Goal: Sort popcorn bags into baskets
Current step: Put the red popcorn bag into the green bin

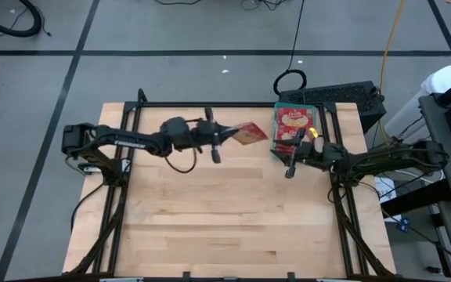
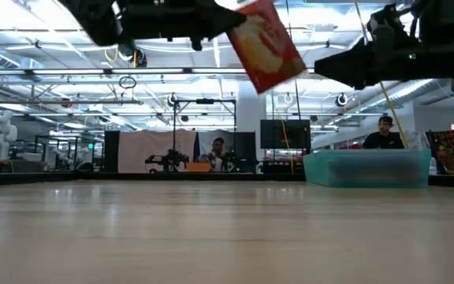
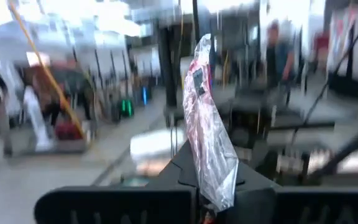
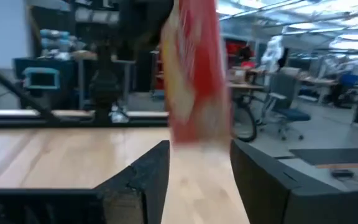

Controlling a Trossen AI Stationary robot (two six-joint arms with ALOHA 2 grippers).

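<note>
Left gripper (image 1: 227, 136): clamped on one red bag (image 1: 250, 134), raised above table (image 1: 233, 211). Right gripper (image 1: 290, 159): fingers parted, empty, above basket (image 1: 277, 108) holding bags.

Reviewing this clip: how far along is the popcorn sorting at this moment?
Done: some popcorn bags already lie in the teal basket. In hand: the left gripper, shut, holds one bag high above the table, with the right gripper open above the basket. Left: binning this bag; no loose ones show.
</note>
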